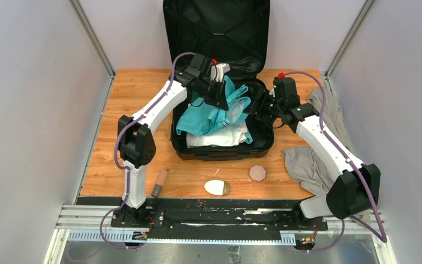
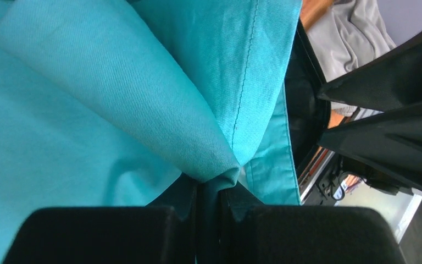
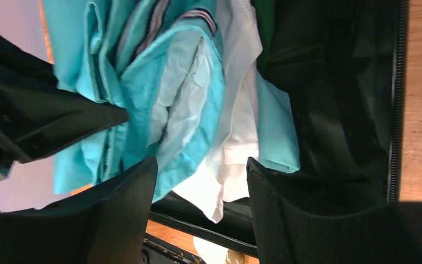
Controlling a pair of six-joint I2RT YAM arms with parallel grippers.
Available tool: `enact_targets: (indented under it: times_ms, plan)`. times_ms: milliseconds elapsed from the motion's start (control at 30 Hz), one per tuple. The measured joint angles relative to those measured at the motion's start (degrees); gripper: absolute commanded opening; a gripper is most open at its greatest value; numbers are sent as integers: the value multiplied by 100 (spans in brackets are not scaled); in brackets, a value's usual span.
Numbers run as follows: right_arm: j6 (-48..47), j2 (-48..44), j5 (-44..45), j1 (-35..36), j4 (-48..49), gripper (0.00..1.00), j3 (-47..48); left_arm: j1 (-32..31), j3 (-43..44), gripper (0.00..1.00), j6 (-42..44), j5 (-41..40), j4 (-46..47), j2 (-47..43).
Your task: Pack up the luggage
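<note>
The left tool (image 2: 209,190) is pinched shut on a fold of the teal garment (image 2: 88,110). The right tool (image 3: 200,181) hangs beside it, fingers spread wide, holding nothing. Nearest on the desk (image 1: 137,93) lie a brown tube (image 1: 160,182), a white oval piece (image 1: 217,187) and an octagonal disc (image 1: 257,173). Beyond them the luggage (image 1: 220,152) lies open mid-desk, a white garment (image 1: 220,137) under the teal one inside, a grey garment (image 1: 307,162) on the desk to its right, its lid (image 1: 214,27) upright at the far edge.

Luggage (image 1: 220,33): one
Teal garment (image 1: 209,118): one
White garment (image 1: 220,137): one
Grey garment (image 1: 299,163): one
Brown tube (image 1: 160,182): one
White oval (image 1: 215,187): one
Tan disc (image 1: 257,173): one
</note>
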Motion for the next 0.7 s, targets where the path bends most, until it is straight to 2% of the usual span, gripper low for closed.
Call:
enact_targets:
  times_ms: [33,67,100,133,400,500,600,700]
  plan:
    - [-2,-15,-28,-59,-2,65,-24,-31,-166,62,-144,-9,205,-7]
    - [-4,-22,-61,-114,-13,66,-33,-59,-328,82,-269,-13,426,-7]
    - [-4,-24,-81,-173,-24,67,-35,-90,-503,97,-442,-7,702,-7]
    - [-7,-24,-98,-212,-26,67,-35,-111,-686,100,-675,28,979,-7]
    - [-105,42,-203,-363,-136,67,-11,-94,-1344,100,-1539,737,2332,-63]
    - [-133,168,-219,-367,-179,64,61,52,-1617,100,-1707,1012,2612,-343]
    - [-149,328,-271,-367,-203,62,205,382,-1945,100,-1716,1237,2796,-861]
    - [-153,599,-367,-337,-223,61,479,807,-2011,100,-1250,1307,2704,-1399]
